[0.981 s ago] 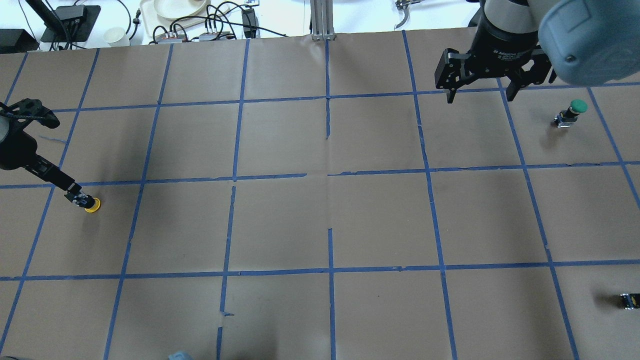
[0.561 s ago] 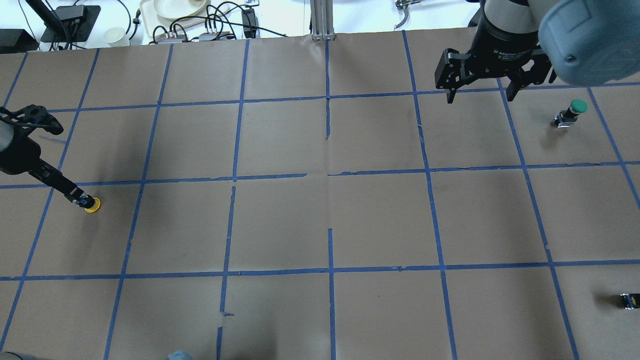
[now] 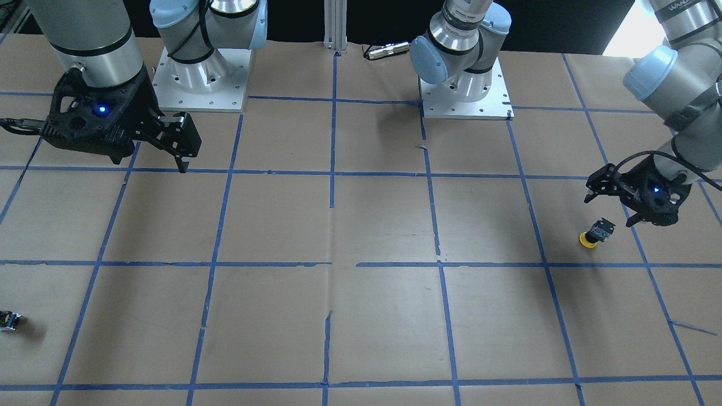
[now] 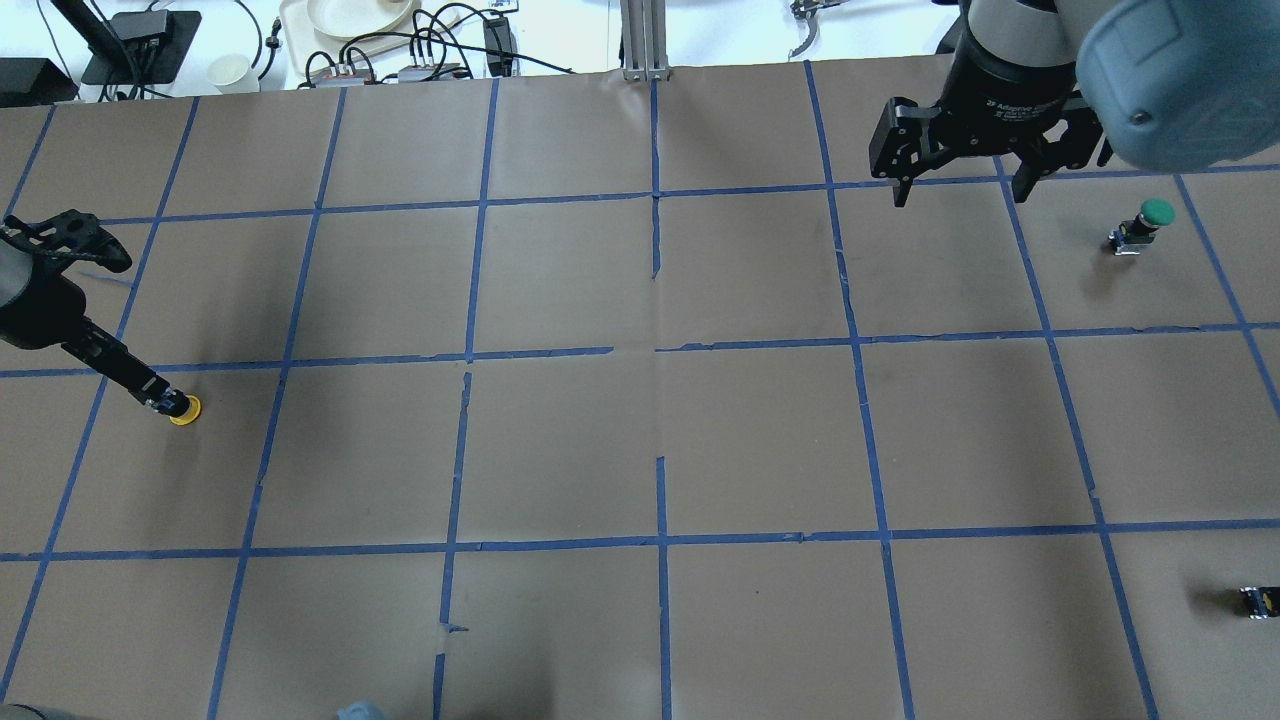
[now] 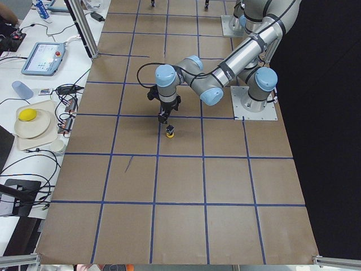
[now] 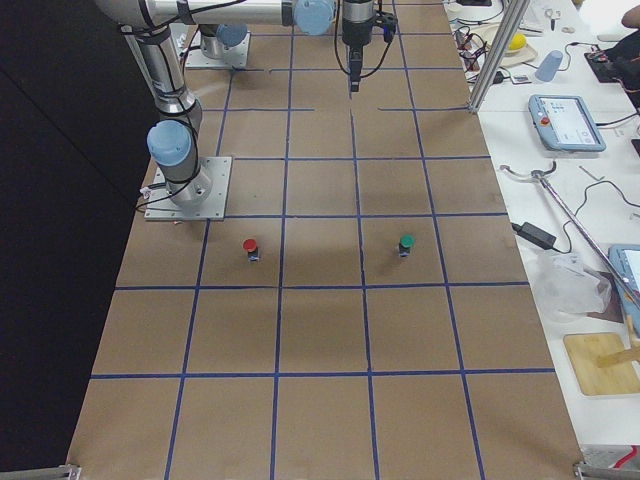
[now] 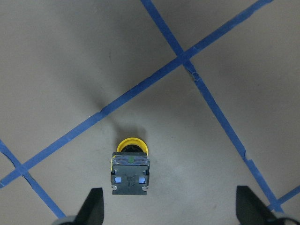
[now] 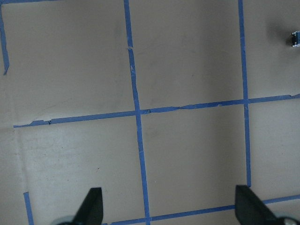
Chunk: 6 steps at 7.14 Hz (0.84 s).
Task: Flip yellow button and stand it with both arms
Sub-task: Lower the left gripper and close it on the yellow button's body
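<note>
Yellow cap down, grey body up: button (image 7: 130, 165) on the worktop (image 4: 640, 440), at 9 o'clock overhead. Spread and empty just beside it, the left pincer (image 7: 171, 208); spread too, idle near 1 o'clock, the right pincer (image 4: 960, 198). Likely the first grasp: calls for lowering astride the body, then closing. Apparent contact overhead; from the front, a clear gap; from the wrist, the body's blue terminals.

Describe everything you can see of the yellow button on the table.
The yellow button has a round yellow cap and a boxy black-and-grey switch body, plastic by its look, with two small blue squares on its end. It rests cap-down on the brown paper-covered table, body uppermost, close to a blue tape line. Only the table touches it; the left gripper hangs open above, its fingers clear of it.
</note>
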### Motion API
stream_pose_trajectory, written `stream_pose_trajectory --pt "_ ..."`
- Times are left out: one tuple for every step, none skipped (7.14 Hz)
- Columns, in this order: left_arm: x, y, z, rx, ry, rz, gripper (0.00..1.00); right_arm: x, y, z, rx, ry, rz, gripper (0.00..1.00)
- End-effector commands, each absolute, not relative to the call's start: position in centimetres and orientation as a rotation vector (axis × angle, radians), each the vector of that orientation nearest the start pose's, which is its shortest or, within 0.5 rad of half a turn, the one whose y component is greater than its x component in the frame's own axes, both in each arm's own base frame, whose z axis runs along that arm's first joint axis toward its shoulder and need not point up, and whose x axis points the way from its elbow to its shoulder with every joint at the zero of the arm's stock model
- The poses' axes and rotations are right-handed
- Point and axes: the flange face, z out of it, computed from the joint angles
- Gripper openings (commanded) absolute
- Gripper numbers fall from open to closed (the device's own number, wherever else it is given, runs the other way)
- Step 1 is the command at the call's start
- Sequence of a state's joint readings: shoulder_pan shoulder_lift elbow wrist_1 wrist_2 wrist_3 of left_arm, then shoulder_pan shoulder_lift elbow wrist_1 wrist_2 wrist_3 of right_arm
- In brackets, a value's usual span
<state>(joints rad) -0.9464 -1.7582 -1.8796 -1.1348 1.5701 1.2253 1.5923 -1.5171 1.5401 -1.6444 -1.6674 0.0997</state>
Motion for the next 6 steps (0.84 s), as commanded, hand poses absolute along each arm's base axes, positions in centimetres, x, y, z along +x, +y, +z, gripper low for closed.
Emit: stream_pose_trajectory --pt "19.52 -49.74 28.61 0.955 3.015 0.028 1.00 13.56 -51.65 48.39 0.128 3.231 -0.091 1.00" --pt "19.58 -49.77 28.65 0.984 2.996 0.023 1.00 13.48 -51.67 48.39 0.130 3.231 -0.091 1.00" --pt "19.66 -49.74 28.65 0.989 2.995 0.023 1.00 13.48 -51.67 48.39 0.130 3.231 -0.091 1.00" --pt "19.66 -49.71 28.51 0.990 2.996 0.028 1.00 13.48 -51.67 48.39 0.130 3.231 -0.091 1.00" --pt "19.59 -49.62 28.98 0.988 2.989 0.019 1.00 13.48 -51.67 48.39 0.130 3.231 -0.091 1.00" --pt "19.92 -50.05 28.92 0.989 2.985 0.018 1.00 13.48 -51.67 48.39 0.130 3.231 -0.091 1.00"
